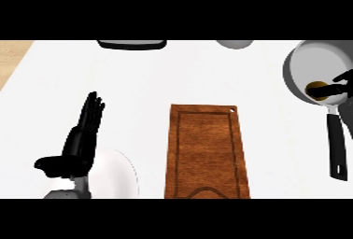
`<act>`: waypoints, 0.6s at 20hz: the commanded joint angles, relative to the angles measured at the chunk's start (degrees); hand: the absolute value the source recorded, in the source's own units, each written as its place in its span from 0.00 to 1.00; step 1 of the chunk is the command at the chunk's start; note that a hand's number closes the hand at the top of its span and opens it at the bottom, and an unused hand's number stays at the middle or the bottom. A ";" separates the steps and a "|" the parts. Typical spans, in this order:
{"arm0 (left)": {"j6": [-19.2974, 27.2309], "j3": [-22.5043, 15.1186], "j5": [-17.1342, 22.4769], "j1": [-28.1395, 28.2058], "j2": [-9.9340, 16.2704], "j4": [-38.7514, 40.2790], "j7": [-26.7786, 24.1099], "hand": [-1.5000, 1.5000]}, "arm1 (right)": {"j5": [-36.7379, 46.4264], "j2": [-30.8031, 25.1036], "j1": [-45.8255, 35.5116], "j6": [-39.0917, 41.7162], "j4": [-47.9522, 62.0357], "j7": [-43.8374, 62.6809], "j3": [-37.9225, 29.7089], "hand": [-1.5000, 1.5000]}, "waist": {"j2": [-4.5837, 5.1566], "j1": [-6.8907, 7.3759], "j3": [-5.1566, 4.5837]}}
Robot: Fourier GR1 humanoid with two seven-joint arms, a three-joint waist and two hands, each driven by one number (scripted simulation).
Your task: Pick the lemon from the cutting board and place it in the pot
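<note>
Lemon (pixel 317 87) ×1 over pot (pixel 298 70), right fingers (pixel 342 84) curled round | board (pixel 205 154) ×1 | left fingers (pixel 88 122) straight

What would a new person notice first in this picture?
The brown cutting board lies bare in the middle of the counter. At the right edge, the right hand holds the yellowish lemon over the grey pot with its black handle. The left hand rests open at lower left.

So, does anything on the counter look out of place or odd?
Nothing looks spilled, damaged or askew. The cutting board lies bare, and the lemon is over the pot at the right edge, with the right hand curled on it. The left hand rests open.
</note>
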 commanded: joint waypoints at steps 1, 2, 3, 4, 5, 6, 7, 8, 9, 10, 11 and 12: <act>1.23 -2.88 -1.49 1.78 -2.36 -0.05 -1.02 0.50 | -4.83 0.18 1.95 -1.50 3.72 -8.07 -4.23 0.00 | 0.40 0.26 0.34; -0.53 0.20 0.91 1.35 0.12 -1.88 0.50 0.50 | -6.37 1.74 2.27 -3.18 1.57 -10.54 -4.98 0.00 | 0.10 -0.10 0.30; 1.18 -1.61 -1.23 0.99 -1.05 -2.18 1.21 0.50 | -7.87 1.67 1.41 -4.93 0.75 -12.81 -6.44 0.00 | 0.25 0.17 0.38; 0.31 0.48 -0.43 1.28 0.52 -0.68 -0.38 0.50 | -9.47 0.86 2.24 -5.54 -1.25 -16.20 -7.50 0.00 | 0.05 -0.48 0.32; -0.04 0.06 -0.29 0.70 0.56 -1.45 0.45 0.50 | -10.61 2.93 -0.02 -9.30 -2.65 -14.50 -8.84 0.00 | 0.11 -0.06 0.36; 0.53 -0.22 -0.86 3.13 -0.20 -0.33 -2.42 0.50 | -13.72 1.44 1.62 -9.46 -4.40 -19.34 -11.32 0.00 | -0.06 -0.77 0.37; 0.37 0.11 0.09 2.19 -0.27 -1.17 -0.52 0.50 | -15.27 3.38 1.12 -12.80 -6.51 -20.79 -12.53 0.00 | -0.22 -0.92 0.39; 1.54 -1.29 -1.51 2.10 -1.53 -0.31 -1.55 0.50 | -18.00 3.08 2.01 -13.83 -7.79 -24.68 -14.75 0.00 | -0.11 -1.41 0.47; 0.90 -0.64 -0.61 2.26 -1.13 -0.12 -1.17 0.50 | -19.98 5.02 1.99 -15.95 -9.24 -26.22 -16.17 0.00 | -0.20 -1.38 0.43; 1.36 0.25 -0.57 1.39 -0.52 -0.86 0.15 0.50 | -23.35 3.41 1.97 -14.15 -9.72 -28.93 -18.88 0.00 | -0.10 -1.32 0.50; 2.19 -0.56 -1.61 0.47 -1.12 -1.14 0.38 0.50 | -24.66 4.44 2.57 -15.77 -9.76 -30.42 -19.95 0.00 | 0.00 -1.08 0.44; -0.04 1.01 0.33 1.27 0.36 0.00 -0.73 0.50 | -27.13 3.67 3.77 -14.03 -9.76 -33.24 -21.62 0.00 | 0.01 -1.07 0.37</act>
